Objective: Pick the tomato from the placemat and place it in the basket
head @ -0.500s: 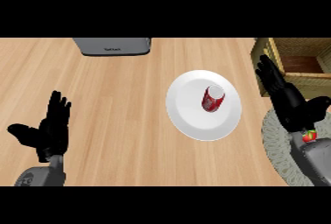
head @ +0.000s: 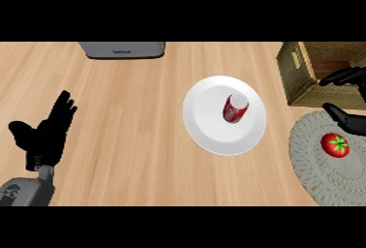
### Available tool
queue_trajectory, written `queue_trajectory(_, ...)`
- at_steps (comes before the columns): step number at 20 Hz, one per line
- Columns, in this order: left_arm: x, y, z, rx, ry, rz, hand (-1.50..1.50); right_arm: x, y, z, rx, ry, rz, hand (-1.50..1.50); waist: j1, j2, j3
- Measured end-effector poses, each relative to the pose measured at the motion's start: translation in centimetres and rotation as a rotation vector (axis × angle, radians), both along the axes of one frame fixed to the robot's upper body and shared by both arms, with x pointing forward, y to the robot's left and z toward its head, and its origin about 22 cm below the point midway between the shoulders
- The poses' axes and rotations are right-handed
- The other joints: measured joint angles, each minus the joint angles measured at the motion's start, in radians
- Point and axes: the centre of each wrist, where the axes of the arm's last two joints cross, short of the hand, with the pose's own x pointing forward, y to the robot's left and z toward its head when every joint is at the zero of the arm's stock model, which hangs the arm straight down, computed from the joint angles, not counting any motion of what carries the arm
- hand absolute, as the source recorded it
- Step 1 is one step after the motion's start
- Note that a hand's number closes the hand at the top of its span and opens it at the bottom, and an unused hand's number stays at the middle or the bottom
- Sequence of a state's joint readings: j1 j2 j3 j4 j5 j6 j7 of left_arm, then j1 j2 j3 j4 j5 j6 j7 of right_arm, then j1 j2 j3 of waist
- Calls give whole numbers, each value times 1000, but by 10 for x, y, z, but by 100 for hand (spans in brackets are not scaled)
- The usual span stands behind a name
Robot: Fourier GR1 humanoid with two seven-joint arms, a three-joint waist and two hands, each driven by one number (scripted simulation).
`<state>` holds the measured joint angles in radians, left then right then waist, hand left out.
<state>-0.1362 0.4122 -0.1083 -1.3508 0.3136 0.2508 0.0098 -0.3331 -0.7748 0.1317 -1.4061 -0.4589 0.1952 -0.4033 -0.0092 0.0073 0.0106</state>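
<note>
We see the tomato lying on the round woven placemat at the right edge of the bench, toward the near right corner. The tomato is red with a green stalk on top and nothing touches it.

The basket stands at the far right corner of the bench, just beyond the placemat. Its walls are woven and olive-brown; its inside shows a brown floor.

The right hand shows only in part at the right edge, between the basket and the placemat. We see dark fingers spread apart, some over the basket's near wall and one over the placemat's far rim, above the tomato and apart from it. The hand holds nothing.

The left hand rests near the left edge of the bench, fingers straight and up, thumb out, holding nothing.

A white plate lies at the middle of the bench with a red can standing upright on it. A grey appliance sits at the far edge.
</note>
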Motion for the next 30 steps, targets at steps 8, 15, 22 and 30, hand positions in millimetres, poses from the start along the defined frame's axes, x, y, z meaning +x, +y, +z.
queue_trajectory(8, 15, 9, 28, 31, 69, -79, 0, -18, 18, -33, -133, -156, 10, -150, 3, -7, -8)
queue_trajectory(15, 16, 13, 25, 28, 81, -80, 0, -22, 7, 41, -412, -5, -99, -150, -4, -12, -14)
queue_trajectory(22, 18, 11, 23, 36, 81, -84, 0, -26, -24, 135, -807, 93, -392, -150, 2, -10, -15)
queue_trajectory(30, 18, 9, 34, 28, 86, -101, 0, -33, -57, 178, -967, 340, -314, -150, 13, -8, -12)
